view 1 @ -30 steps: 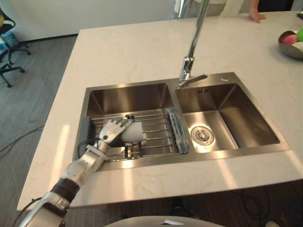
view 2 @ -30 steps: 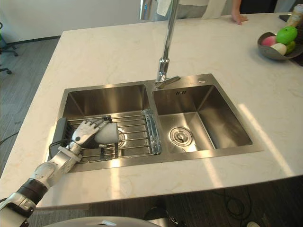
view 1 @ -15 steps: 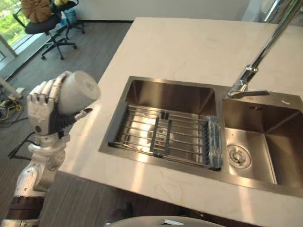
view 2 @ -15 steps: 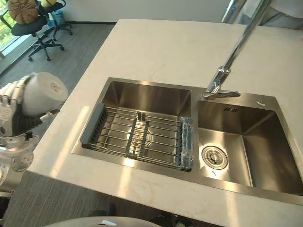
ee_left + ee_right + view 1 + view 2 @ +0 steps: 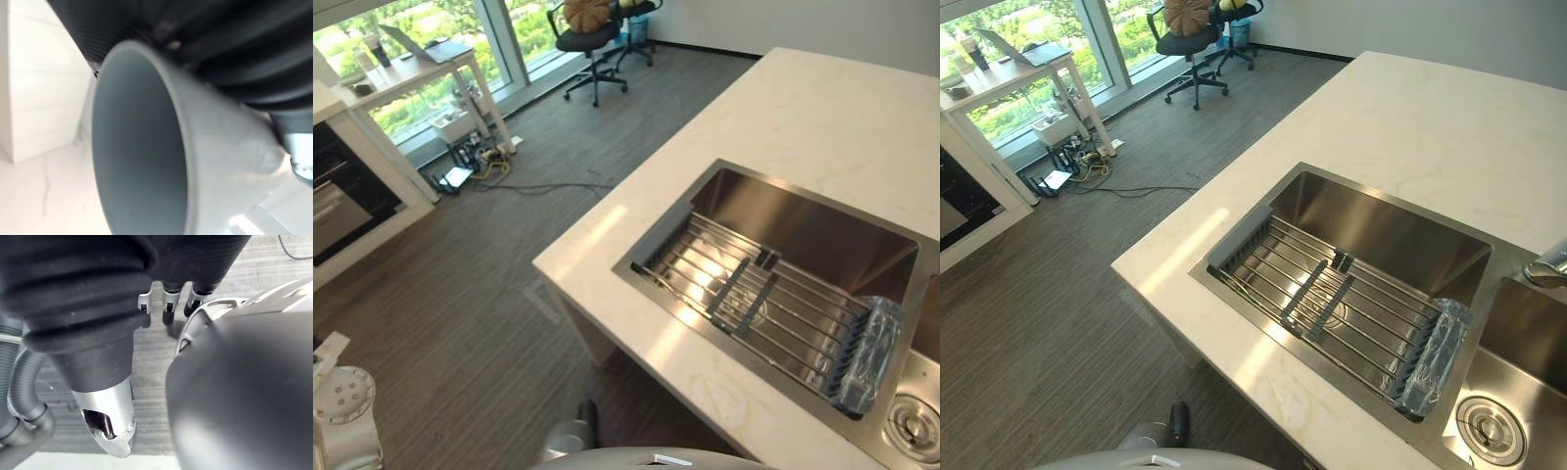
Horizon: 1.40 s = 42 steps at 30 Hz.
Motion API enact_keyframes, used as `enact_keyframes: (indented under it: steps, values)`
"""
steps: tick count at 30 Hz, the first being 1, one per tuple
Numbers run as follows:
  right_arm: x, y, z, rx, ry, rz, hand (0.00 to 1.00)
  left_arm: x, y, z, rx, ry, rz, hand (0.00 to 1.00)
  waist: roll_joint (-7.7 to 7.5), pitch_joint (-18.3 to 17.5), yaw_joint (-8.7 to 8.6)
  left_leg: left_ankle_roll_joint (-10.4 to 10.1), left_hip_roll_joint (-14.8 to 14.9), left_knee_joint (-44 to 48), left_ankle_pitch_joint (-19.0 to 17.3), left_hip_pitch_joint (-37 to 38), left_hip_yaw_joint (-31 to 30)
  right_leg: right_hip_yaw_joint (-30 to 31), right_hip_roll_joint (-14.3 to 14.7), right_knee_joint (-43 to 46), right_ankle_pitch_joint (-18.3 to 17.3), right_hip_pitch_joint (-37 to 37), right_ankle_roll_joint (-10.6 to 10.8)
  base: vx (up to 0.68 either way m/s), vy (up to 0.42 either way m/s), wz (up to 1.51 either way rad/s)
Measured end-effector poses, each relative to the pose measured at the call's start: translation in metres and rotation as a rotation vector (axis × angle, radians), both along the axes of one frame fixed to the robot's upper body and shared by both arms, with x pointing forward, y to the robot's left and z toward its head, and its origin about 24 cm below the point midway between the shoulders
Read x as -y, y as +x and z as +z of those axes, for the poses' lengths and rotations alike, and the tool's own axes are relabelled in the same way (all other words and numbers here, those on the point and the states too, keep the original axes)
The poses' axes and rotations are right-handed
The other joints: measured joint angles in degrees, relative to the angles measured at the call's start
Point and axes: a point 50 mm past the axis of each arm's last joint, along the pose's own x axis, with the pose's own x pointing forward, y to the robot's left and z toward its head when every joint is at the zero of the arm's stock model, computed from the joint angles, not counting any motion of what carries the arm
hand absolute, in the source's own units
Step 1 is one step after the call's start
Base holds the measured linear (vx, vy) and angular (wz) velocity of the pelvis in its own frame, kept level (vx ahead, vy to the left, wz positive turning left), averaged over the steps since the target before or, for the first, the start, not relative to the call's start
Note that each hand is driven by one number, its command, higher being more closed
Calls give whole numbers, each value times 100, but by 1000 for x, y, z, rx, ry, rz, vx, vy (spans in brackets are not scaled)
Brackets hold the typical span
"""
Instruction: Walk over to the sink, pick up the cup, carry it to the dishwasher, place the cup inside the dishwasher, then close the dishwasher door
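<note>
Left robot hand point(image 5: 234, 58) clasps the cup point(image 5: 215, 147) against its palm, mouth sideways, likely to steady it for the dishwasher carry; right robot hand point(image 5: 167, 303) hangs slack.

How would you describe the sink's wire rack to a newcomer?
Start at the pale stone counter, then the steel sink basin sunk into it. The wire rack spans that basin: parallel metal rods, unlike the clear ribbed piece at one end.

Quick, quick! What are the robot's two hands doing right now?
Left hand: holding the cup.
Right hand: open, fingers relaxed, holding nothing.
</note>
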Motion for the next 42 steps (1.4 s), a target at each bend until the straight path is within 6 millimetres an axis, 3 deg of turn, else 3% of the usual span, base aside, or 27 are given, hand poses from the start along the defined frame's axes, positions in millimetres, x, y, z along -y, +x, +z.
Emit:
enact_keyframes:
  steps: [1,2,3,4,6,8,9,10,11,13,14,15,16,18,20,21,23,24,26,27,28,30,31,35,38,39,42]
  values:
    - [7,4,3,20,-19,-13,0,0,2,-4,16,-13,-18,100,39,-32,-91,-181,-59,38,176,-205,-52,268,-60,501,-368,-329,-68,-12,5,65]
    - [8,8,4,29,-22,-9,0,3,10,-6,52,-29,-52,100,198,-16,-154,-263,-63,-431,483,-207,-385,407,312,666,-632,-669,-214,-201,-141,189]
    - [-4,9,0,37,9,-24,0,9,28,-4,155,-71,-114,100,-10,-53,-578,-324,-99,-913,800,-207,-622,238,527,167,-312,-837,-739,-199,-154,181]
    - [-6,7,-1,32,16,-42,0,15,38,-3,197,-98,-156,100,-125,-13,-569,-165,-18,-235,369,-210,-206,122,303,320,-344,-874,-732,-135,-157,166]
    - [-6,-8,-2,-5,13,-49,0,34,54,-3,210,-128,-284,100,-294,40,-657,-707,351,699,-194,466,729,-185,-213,679,-346,-716,-734,-5,61,114]
    - [0,-27,-1,-34,-3,-99,0,54,65,11,220,-85,-420,100,-84,-82,-720,-935,653,564,-228,1017,1083,-640,-441,962,-361,-563,-702,-68,259,147]
    - [6,-36,2,-35,-26,-123,0,65,70,25,247,-48,-492,100,73,-69,-717,-1511,658,214,-247,1358,1253,-881,-633,1162,-340,-440,-642,-79,348,118]
    - [9,-40,4,-22,-39,-125,0,70,72,31,254,-30,-528,100,135,-55,-717,-1725,611,13,-215,1520,1355,-1009,-733,1272,-325,-347,-571,-104,456,157]
    - [9,-44,5,-9,-48,-135,0,76,76,41,265,5,-577,100,123,-21,-724,-1950,459,-286,-632,1692,1416,-1252,-979,1548,-292,-159,-424,-125,457,148]
    - [5,-43,3,-20,-50,-137,0,72,81,51,223,43,-591,100,-192,180,-681,-1752,169,-140,-1236,1751,1414,-1224,-1549,2055,-203,127,-316,-226,554,117]
    - [-3,-42,1,-27,-36,-148,0,66,82,47,154,40,-582,100,-454,274,-611,-1548,-130,96,-1461,1668,1184,-859,-1973,2375,73,131,-538,-214,548,124]
    - [-8,-44,1,-25,-25,-159,0,66,83,38,121,2,-599,100,-519,289,-644,-1318,-280,324,-1633,1483,726,100,-2039,2622,666,-75,-1347,-111,429,155]
    - [-12,-49,0,-31,-14,-175,0,69,86,33,115,-19,-627,100,-520,264,-669,-1237,-345,403,-1690,1336,416,826,-1952,2788,1011,-320,-1596,-83,490,217]
    - [-29,-49,-4,-22,31,-198,0,77,94,17,97,-94,-690,100,-466,261,-830,-1035,-529,276,-1600,916,-590,3233,-570,2856,-292,-798,-403,27,342,246]
    - [-37,-44,-4,15,40,-171,0,81,94,12,116,-141,-698,100,-504,275,-832,-919,-816,-197,-1297,1026,-957,3789,48,2679,-862,-1044,-6,171,282,164]
    - [-37,-33,-2,45,33,-96,0,83,95,10,123,-162,-706,100,-508,280,-784,-802,-1002,-476,-1170,1163,-1101,3800,309,2618,-1079,-1329,95,210,238,93]
    - [-35,-15,-1,80,33,-25,0,88,97,9,106,-168,-732,100,-465,313,-805,-690,-1104,-674,-1150,1379,-1274,3869,825,2564,-1223,-1814,-28,238,141,52]
    - [-32,-7,0,91,38,16,0,95,101,7,79,-170,-774,100,-404,333,-889,-638,-1054,-676,-1226,1456,-1441,4025,1246,2440,-1224,-2156,-80,247,75,65]
    - [-34,-1,1,106,58,49,0,108,106,4,36,-175,-843,100,-410,343,-1055,-650,-975,-591,-1379,1513,-1795,4328,1654,1895,-965,-2534,-139,291,13,98]
    - [-36,-3,0,100,77,55,0,111,107,3,18,-172,-869,100,-475,345,-1108,-708,-977,-485,-1523,1538,-1914,4408,1700,1483,-665,-2599,-124,365,-28,117]
    - [-41,-11,-2,86,103,55,0,111,108,3,10,-172,-880,100,-627,349,-1114,-776,-1023,-303,-1770,1670,-2036,4409,1651,1274,-175,-2582,-255,283,-51,85]
    - [-47,-30,-5,43,145,40,0,109,107,4,10,-179,-888,100,-925,239,-1072,-887,-1157,-8,-2210,1876,-2114,4421,1477,1230,192,-2364,-593,507,-164,73]
    - [-42,-28,-5,43,151,42,0,110,105,-2,8,-218,-889,100,-697,213,-1025,-1042,-851,301,-2426,1896,-2032,4202,1665,1420,-116,-2257,-701,478,-180,49]
    - [-39,-13,-4,119,206,-24,0,114,107,-5,-30,-232,-919,100,-513,190,-1066,-1185,-584,1137,-2244,1660,-1547,3983,1820,1371,-427,-1993,-886,413,-179,20]
    - [-43,-6,-3,165,240,4,0,116,108,-6,-27,-244,-928,100,-485,198,-1136,-1396,-307,3026,-1448,1071,-1257,3965,1936,893,-512,-1261,-995,325,-113,-1]
    - [-41,-3,-1,188,234,-3,0,119,108,-5,-12,-262,-942,100,-410,238,-1142,-1394,-57,4054,-1425,650,-1071,3962,2023,712,-538,-955,-1036,270,-69,-5]
    - [-40,5,0,227,241,-38,0,118,106,-2,15,-280,-962,100,-387,270,-1034,-1147,87,4636,-1879,-38,-820,4132,2078,450,-656,-496,-1131,206,13,-23]
